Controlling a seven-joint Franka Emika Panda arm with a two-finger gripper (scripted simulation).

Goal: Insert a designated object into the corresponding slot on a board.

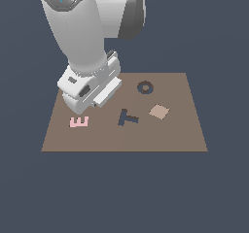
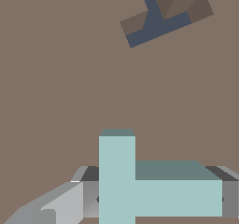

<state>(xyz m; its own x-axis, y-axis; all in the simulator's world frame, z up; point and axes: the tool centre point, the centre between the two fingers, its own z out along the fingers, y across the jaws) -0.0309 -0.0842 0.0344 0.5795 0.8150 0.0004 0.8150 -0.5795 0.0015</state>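
The hand (image 2: pixel 158 200) is gripping the teal T (image 2: pixel 140 190) — fingers (image 2: pixel 229 199) pressing on the bar's outer long side and the end of the stem in the wrist view. In the exterior view the arm (image 1: pixel 82 38) is hiding the T, hanging over the board (image 1: pixel 185 130) near its 10 o'clock corner. The T slot (image 1: pixel 127 117) is lying near the board's middle, uncovered. Around it — a pink E (image 1: pixel 79 122) at 9 o'clock, an O recess (image 1: pixel 145 87) at 1 o'clock, a tan square (image 1: pixel 159 111) at 3 o'clock.

Both renders are evenly and softly lit, without glare or cast shadows; edges stay sharp throughout, with no blur. The exterior view looks slightly coarse and pixelated.
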